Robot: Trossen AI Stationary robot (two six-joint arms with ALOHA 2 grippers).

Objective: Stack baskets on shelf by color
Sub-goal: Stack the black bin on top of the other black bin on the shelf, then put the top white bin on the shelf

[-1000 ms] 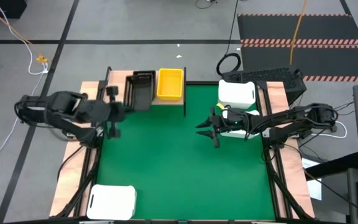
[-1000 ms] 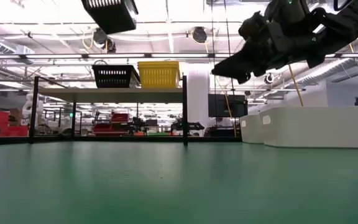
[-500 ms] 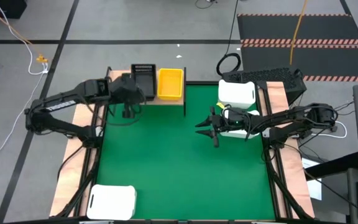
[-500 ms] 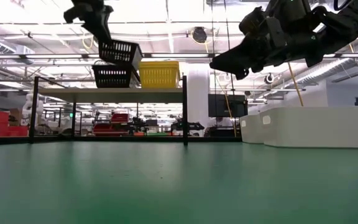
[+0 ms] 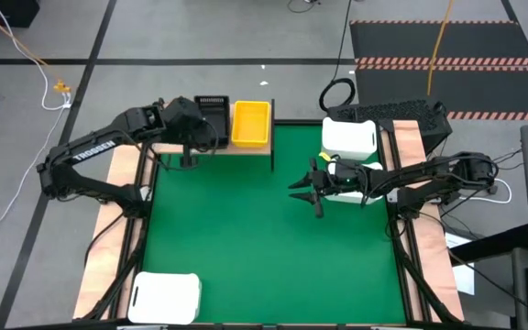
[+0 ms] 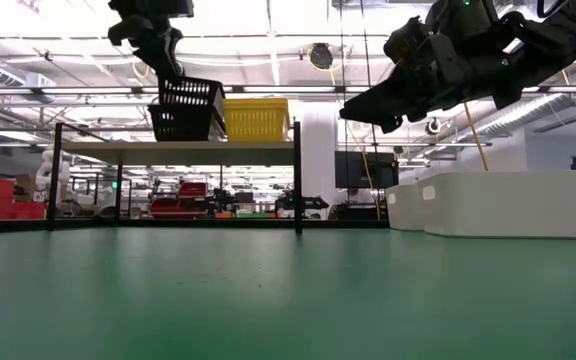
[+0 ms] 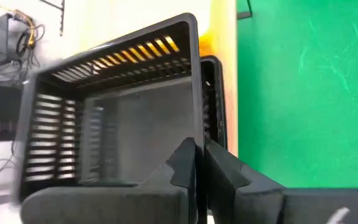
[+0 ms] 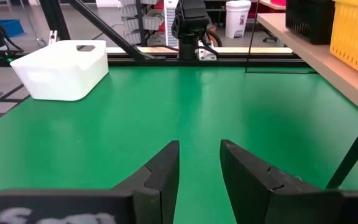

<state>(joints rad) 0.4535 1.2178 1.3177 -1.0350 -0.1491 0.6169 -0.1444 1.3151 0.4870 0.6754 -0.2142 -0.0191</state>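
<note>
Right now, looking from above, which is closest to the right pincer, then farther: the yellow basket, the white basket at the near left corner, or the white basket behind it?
From the right pincer:
1. White basket behind it, right side.
2. Yellow basket, on the shelf.
3. Corner white basket, near left.

The left tool [image 7: 199, 163] pinches the black basket's [image 7: 114, 112] rim.

Slatted black plastic basket [image 7: 110, 118], light wood shelf [image 5: 246, 149], matt green mat [image 5: 264, 229].
</note>
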